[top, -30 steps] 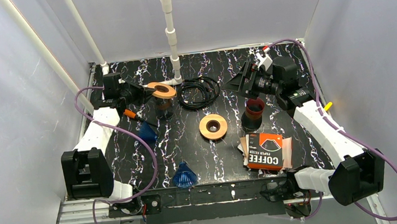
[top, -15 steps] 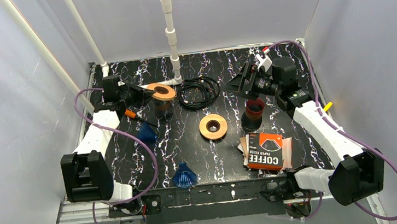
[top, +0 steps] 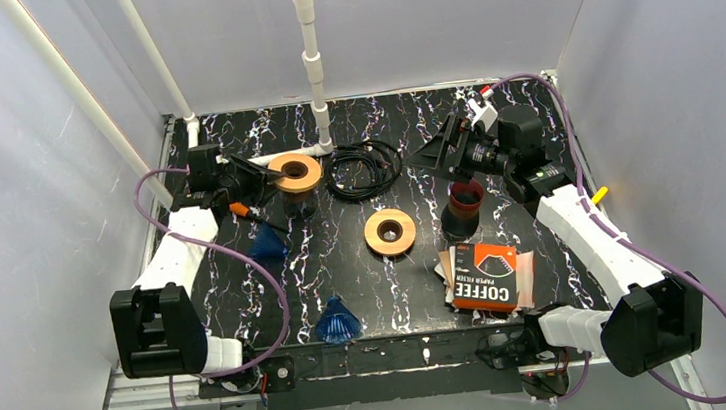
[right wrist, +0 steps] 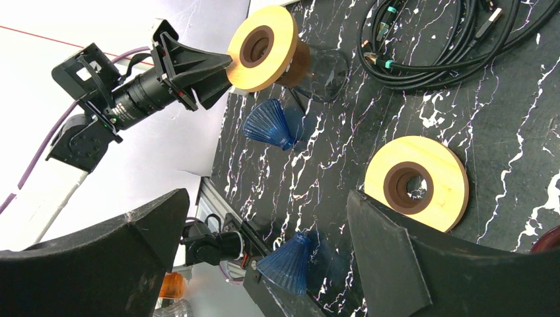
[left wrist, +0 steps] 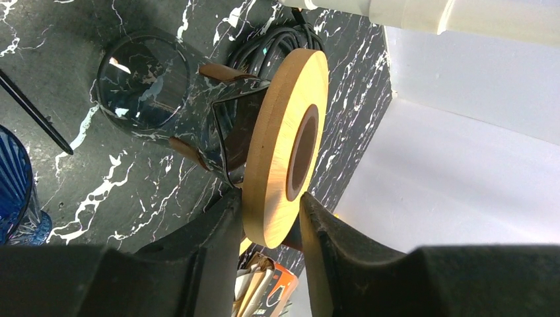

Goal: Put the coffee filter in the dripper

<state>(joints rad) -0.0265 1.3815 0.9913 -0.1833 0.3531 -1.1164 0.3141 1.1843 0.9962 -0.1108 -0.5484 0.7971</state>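
Observation:
The coffee filter pack [top: 487,278], orange and black with brown paper filters sticking out at its left, lies at the front right and shows small in the left wrist view [left wrist: 264,290]. A wooden ring [top: 294,171] rests on a glass carafe [left wrist: 142,82] at the back left. My left gripper [top: 266,175] is open, and the left gripper's [left wrist: 269,198] jaws straddle the ring's [left wrist: 284,139] rim, one finger clear of it. Two blue ribbed cone drippers [top: 338,320] [top: 267,242] stand on the table. My right gripper [top: 434,150] hangs open and empty at the back right [right wrist: 267,198].
A second wooden ring [top: 390,233] lies mid-table, with a dark red cup [top: 463,205] to its right under the right gripper. A coil of black cable [top: 363,168] lies at the back, by a white pipe [top: 311,59]. Grey walls close in three sides.
My left gripper's jaws have parted around the wooden ring, which has settled flatter on the carafe. The right arm has not moved.

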